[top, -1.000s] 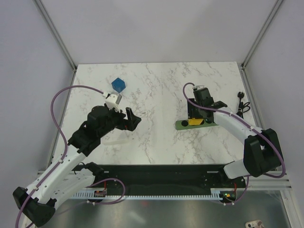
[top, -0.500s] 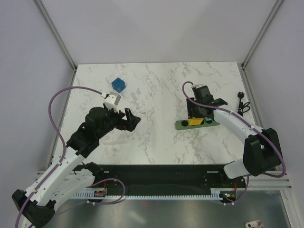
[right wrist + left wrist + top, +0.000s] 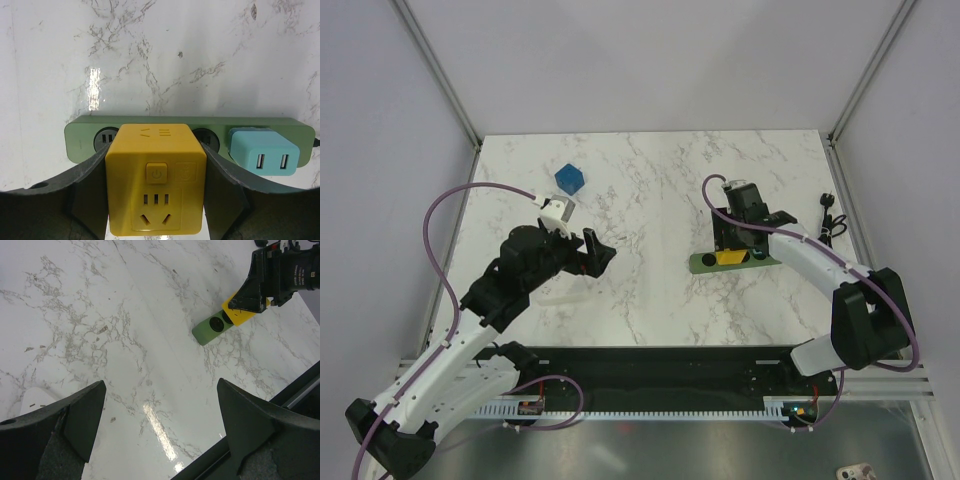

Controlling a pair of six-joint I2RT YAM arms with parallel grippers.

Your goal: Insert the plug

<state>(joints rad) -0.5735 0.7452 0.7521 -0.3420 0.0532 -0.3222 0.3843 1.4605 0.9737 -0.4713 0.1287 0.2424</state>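
Note:
The yellow cube-shaped plug (image 3: 156, 180) fills the right wrist view, held between the two dark fingers (image 3: 87, 192) of my right gripper (image 3: 156, 192), which is shut on its sides. It sits over the middle of the dark green socket strip (image 3: 80, 140). From above, the plug (image 3: 728, 257) shows yellow on the strip (image 3: 702, 263), under my right gripper (image 3: 732, 245). My left gripper (image 3: 597, 252) hangs open over bare marble left of centre; its view shows wide-apart fingers (image 3: 75, 412), and the strip (image 3: 212, 327) with the plug (image 3: 242, 317) far off.
A light blue adapter (image 3: 262, 152) is plugged into the strip just right of the yellow plug. A blue cube (image 3: 569, 179) lies at the back left. A black plug with a thin cord (image 3: 828, 222) lies near the right table edge.
My right gripper with the plug has stayed in place over the strip. The left arm has barely moved.

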